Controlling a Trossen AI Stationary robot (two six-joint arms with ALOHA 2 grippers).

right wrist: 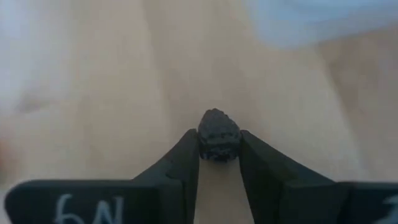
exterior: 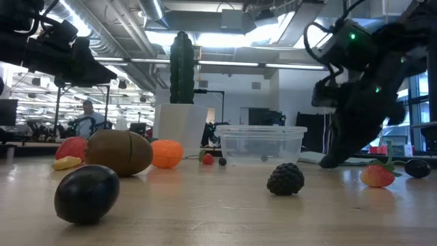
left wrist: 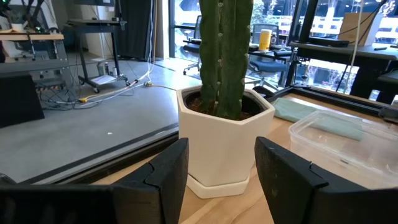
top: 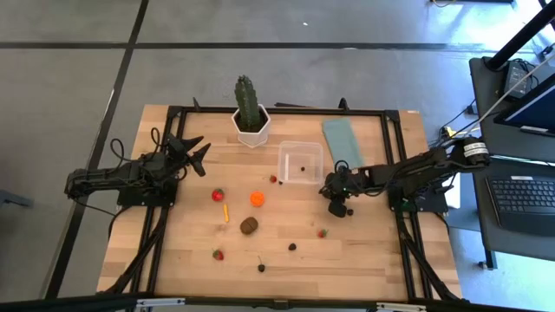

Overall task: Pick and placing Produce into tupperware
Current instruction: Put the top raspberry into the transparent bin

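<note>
Right end effector (right wrist: 219, 149) pinches a dark berry (right wrist: 219, 134).

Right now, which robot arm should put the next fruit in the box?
The right. Its gripper is shut on a dark berry beside the tupperware. The left gripper waits open by the cactus.

Cactus (top: 247, 97) seen upright in white hexagonal pot (top: 251, 128) at far side of table (top: 182, 251), left of centre. Pot shown on shallow white saucer (left wrist: 217, 185) in left wrist view. Blue-grey cloth (top: 342, 143) laid flat near far right corner. Laptop (top: 527, 195) placed on dark desk (top: 481, 74) right of table. Grey floor (top: 69, 87) crossed by dark lines. Person (exterior: 87, 117) glimpsed far back in room in low view, amid desks and ceiling lights.
</note>
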